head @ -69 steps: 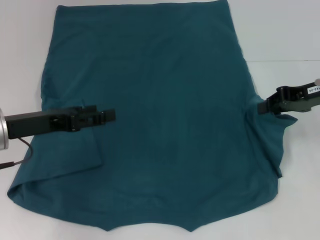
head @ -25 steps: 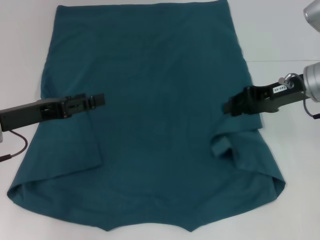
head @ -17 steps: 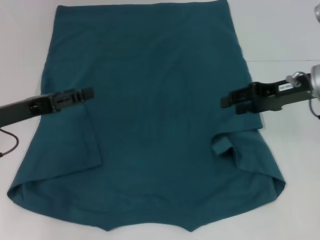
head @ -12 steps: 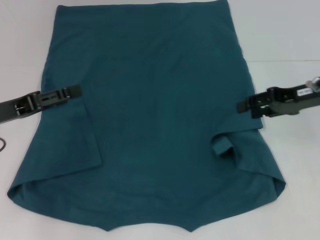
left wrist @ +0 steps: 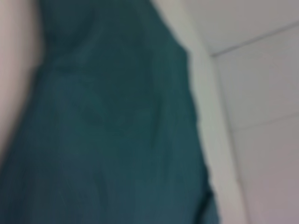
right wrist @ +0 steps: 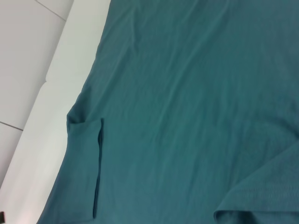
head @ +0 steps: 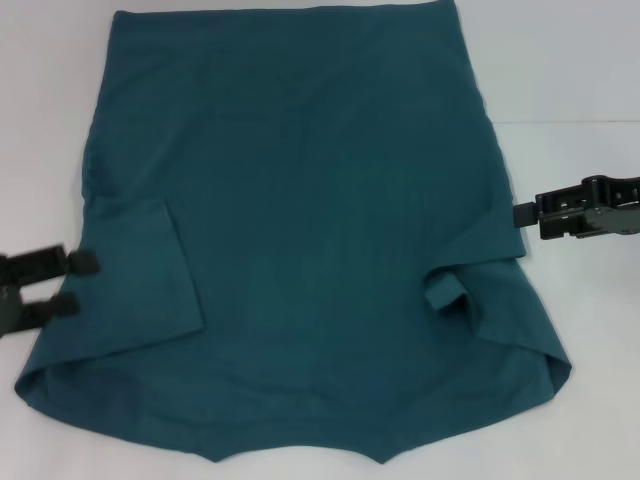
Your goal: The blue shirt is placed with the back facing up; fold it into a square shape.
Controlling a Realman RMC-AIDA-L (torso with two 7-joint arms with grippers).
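Observation:
The blue shirt (head: 310,200) lies spread flat on the white table (head: 570,60). Its left sleeve (head: 140,270) and right sleeve (head: 490,295) are both folded inward onto the body. My left gripper (head: 75,282) is at the shirt's left edge, open and holding nothing. At the shirt's right edge, just above the folded right sleeve, my right gripper (head: 525,215) is open and empty. The right wrist view shows the blue shirt (right wrist: 187,93) with a folded sleeve (right wrist: 84,163). In the left wrist view there is only blurred blue shirt (left wrist: 107,140) and table.
Bare white table surrounds the shirt on the left (head: 40,120) and right. A seam line in the table top (head: 570,122) runs along the right side. The shirt's near edge reaches almost to the bottom of the head view.
My right gripper carried the right sleeve inward over the shirt and let it go, and both grippers drew back outward to the shirt's edges. The left one also dropped toward me. Both sleeves stay folded.

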